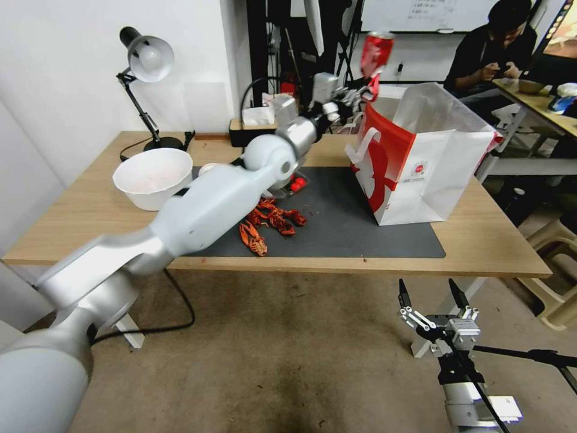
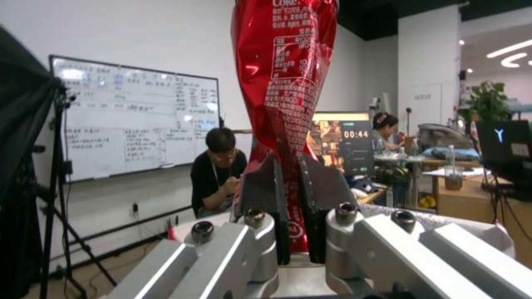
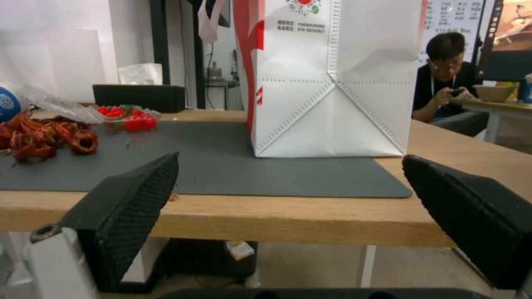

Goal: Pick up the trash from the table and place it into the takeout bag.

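Crushed red soda can (image 2: 285, 104) sits pinched at its base in the left tool (image 2: 294, 245), held high above the takeout bag (image 1: 421, 162) standing on the table (image 1: 493, 240). Released off-centre, it could strike the rim and tip the bag. Right tool (image 1: 431, 296) is held spread in front of the table edge.

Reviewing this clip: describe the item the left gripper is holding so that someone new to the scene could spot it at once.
Start at the tall white takeout bag with the red side panel, standing on the dark mat of the wooden table. Just above the bag's open top, at its far left edge, the left gripper is shut on a red soda can. Unlike the red scraps on the mat, it is shiny, crumpled metal held in the air.
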